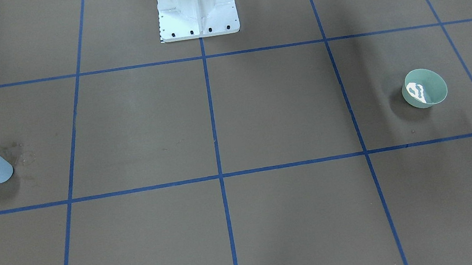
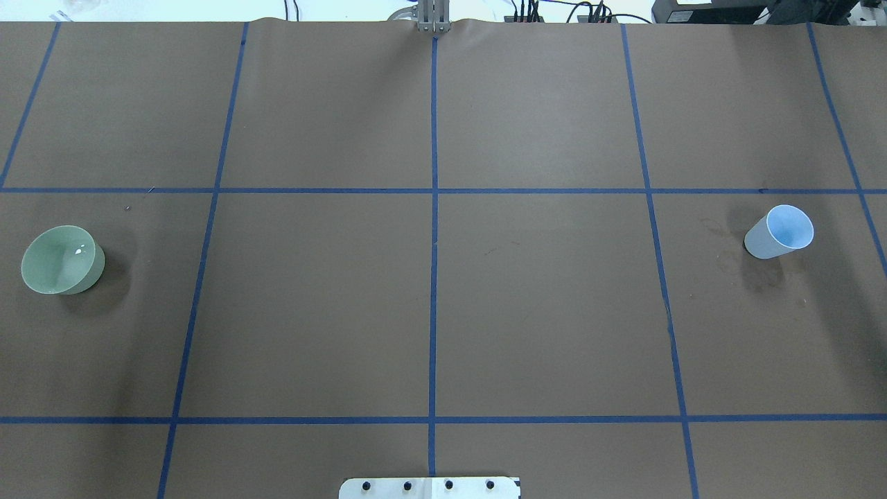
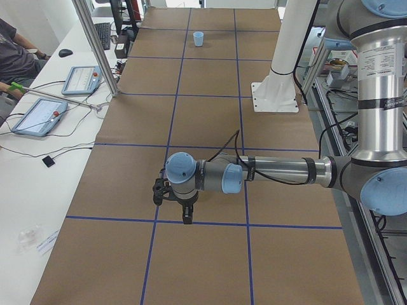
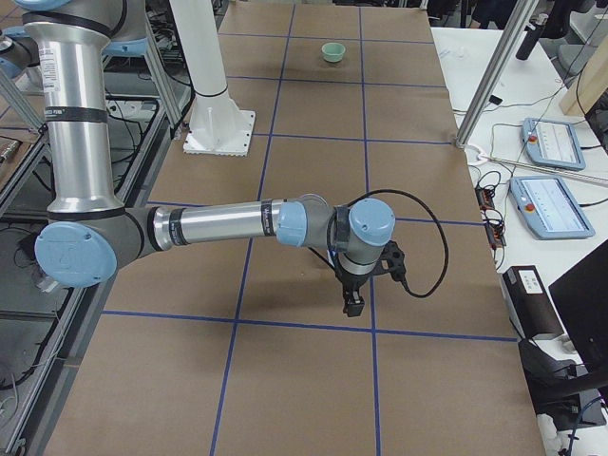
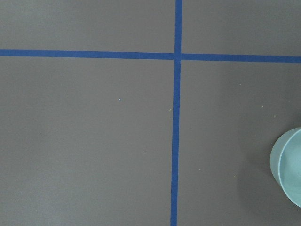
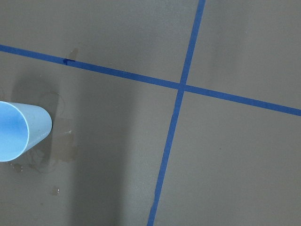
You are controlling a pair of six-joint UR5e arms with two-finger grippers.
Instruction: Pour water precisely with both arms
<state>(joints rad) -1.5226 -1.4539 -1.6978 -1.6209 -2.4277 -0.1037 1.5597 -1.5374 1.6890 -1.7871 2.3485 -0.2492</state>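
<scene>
Two targets: green bowl (image 5: 288,167) sits lower right seen from my left pincer (image 3: 186,217), blue cup (image 6: 21,132) mid-left from my right pincer (image 4: 353,304). Pincers open or closed? Both open.

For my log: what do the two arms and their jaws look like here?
Both the left arm and the right arm are silver-grey tubes with black bands, joined by rounded housings with light blue caps. A black cable loops off each wrist. Each arm ends in small black jaws.
</scene>
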